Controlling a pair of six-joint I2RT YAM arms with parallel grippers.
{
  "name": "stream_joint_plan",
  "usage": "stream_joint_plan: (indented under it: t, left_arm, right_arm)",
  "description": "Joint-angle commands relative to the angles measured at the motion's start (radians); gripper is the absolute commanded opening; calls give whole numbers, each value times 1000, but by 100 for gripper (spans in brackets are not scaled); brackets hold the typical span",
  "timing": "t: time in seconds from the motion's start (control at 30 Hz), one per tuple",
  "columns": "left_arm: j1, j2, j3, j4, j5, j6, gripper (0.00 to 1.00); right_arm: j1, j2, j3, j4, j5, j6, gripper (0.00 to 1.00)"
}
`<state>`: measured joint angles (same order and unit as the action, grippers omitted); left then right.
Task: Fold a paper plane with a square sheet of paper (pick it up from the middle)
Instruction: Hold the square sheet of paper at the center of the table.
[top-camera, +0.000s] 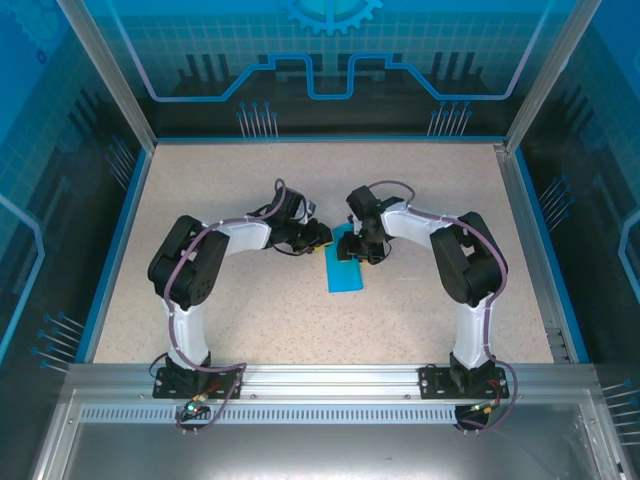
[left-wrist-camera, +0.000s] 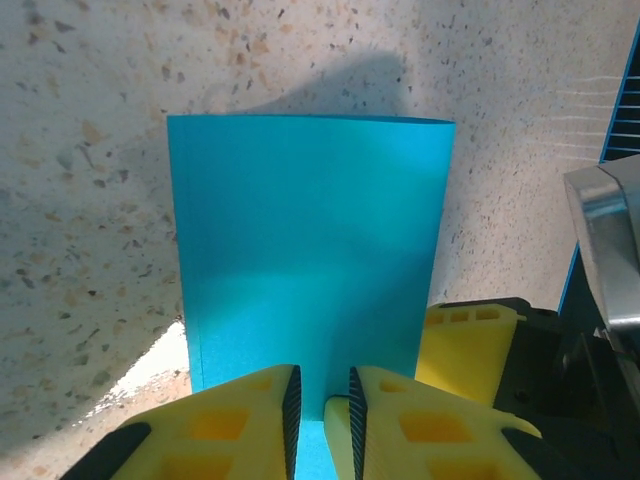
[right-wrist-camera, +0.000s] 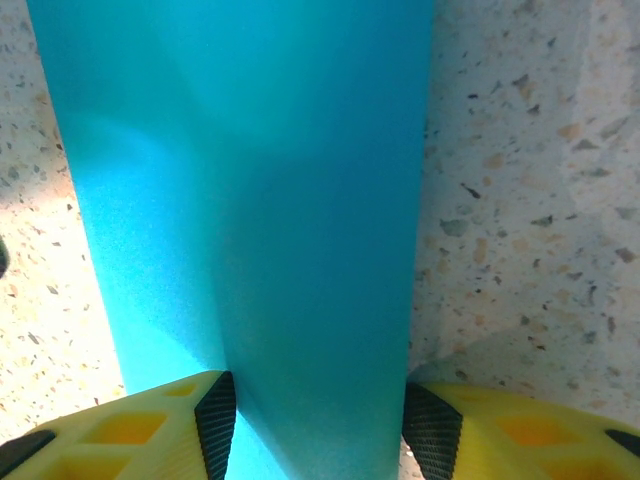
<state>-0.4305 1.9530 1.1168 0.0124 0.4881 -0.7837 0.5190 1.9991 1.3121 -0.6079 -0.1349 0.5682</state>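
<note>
Paper (top-camera: 346, 275) lies doubled into a blue oblong at the middle of the speckled table (top-camera: 250, 320), one end looking rounded rather than creased (the first halving fold, it seems, is the step in hand). Right gripper (right-wrist-camera: 312, 425) stands half wide astride an edge of the paper, one pad over the paper; whether it grips cannot be told. Left gripper (left-wrist-camera: 320, 420) is nearly closed, a slim gap showing by the left edge. Next move likely calls for pressing that fold flat, edges kept matched.

square sheet of paper (top-camera: 346, 276) on table (top-camera: 250, 320) centre, left hand (top-camera: 326, 240) at its left, right hand (top-camera: 360, 250) at its right
</note>
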Motion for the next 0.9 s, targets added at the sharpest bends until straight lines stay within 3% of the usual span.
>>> stream_joint_plan:
  t: [0.0,0.87]
  left_arm:
    - [-11,17,29,-37,24,13,21]
    - [-16,74,65,-101,36,47,12]
  right_arm:
    - [13,150,-60,40,42,-1,55]
    - [12,176,-66,46,30,0,55]
